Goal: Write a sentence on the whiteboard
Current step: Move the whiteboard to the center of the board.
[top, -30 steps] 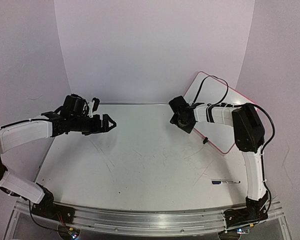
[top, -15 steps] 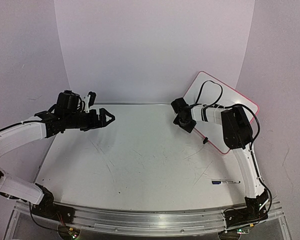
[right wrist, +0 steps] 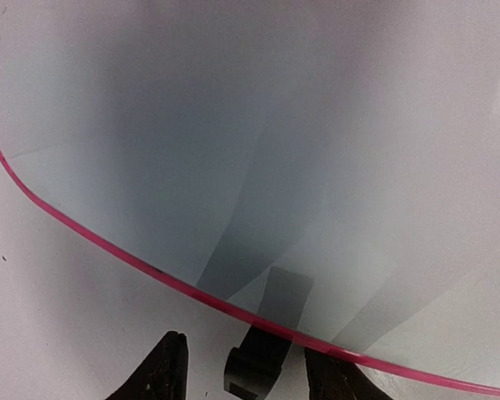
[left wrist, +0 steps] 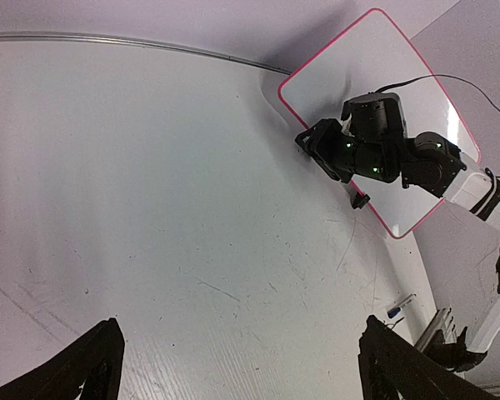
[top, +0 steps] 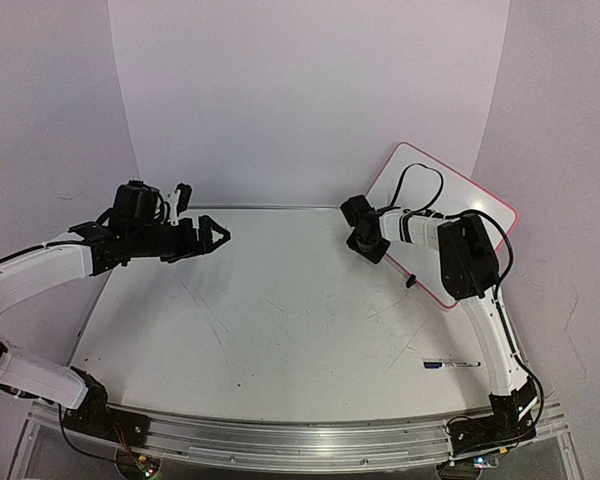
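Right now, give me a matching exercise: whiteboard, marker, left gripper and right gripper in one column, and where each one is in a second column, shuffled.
1 whiteboard
2 marker
3 left gripper
4 right gripper

A lying flat at the near right of the table
B open, above the table's far left
C propped tilted at the far right
D at the board's lower edge, by a black clip foot

Pairs: 1-C, 2-A, 3-B, 4-D

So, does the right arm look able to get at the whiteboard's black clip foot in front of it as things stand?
Probably yes. The right gripper is open and faces the rim of the whiteboard, with the clip foot lined up between its fingers and nothing in the way.
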Robot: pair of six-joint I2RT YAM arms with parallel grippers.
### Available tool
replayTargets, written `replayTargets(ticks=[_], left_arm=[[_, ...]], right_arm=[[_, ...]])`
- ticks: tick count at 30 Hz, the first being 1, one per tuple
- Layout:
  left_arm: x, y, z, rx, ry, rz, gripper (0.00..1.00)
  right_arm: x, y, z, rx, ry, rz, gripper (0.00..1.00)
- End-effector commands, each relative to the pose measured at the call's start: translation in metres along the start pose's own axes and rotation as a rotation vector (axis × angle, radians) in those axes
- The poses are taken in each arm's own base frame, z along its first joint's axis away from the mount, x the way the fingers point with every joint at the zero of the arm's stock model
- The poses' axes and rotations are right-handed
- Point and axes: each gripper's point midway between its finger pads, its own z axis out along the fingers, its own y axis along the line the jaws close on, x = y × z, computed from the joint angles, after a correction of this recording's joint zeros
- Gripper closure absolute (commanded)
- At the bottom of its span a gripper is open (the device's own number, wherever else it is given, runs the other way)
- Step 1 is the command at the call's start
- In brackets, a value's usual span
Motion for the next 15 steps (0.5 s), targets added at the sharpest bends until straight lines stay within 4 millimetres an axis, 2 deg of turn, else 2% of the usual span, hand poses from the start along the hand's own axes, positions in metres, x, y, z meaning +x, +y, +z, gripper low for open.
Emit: replayTargets(ticks=[1,4,6,15], left_arm=[[-0.025,-0.021,-0.008,0.056,-0.064,0.024,0.01],[-0.026,-0.023,-0.008,0.062,-0.065,0.026,0.00],[-0.026,-0.023,-0.009,0.064,-0.067,0.028,0.01],[-0.026,-0.023,-0.012,0.062,-0.075,0.027,0.01]], right_arm=[[-0.018,-0.015,0.005,0.069,-0.061,0.031,0.55],[-0.019,-0.013,0.005,0.063,-0.057,0.020,0.64],[-0.018,-0.010,0.005,0.054,-0.048,0.004,0.78],[-0.007,0.002,-0.001,0.002,0.008,-0.057,0.96]])
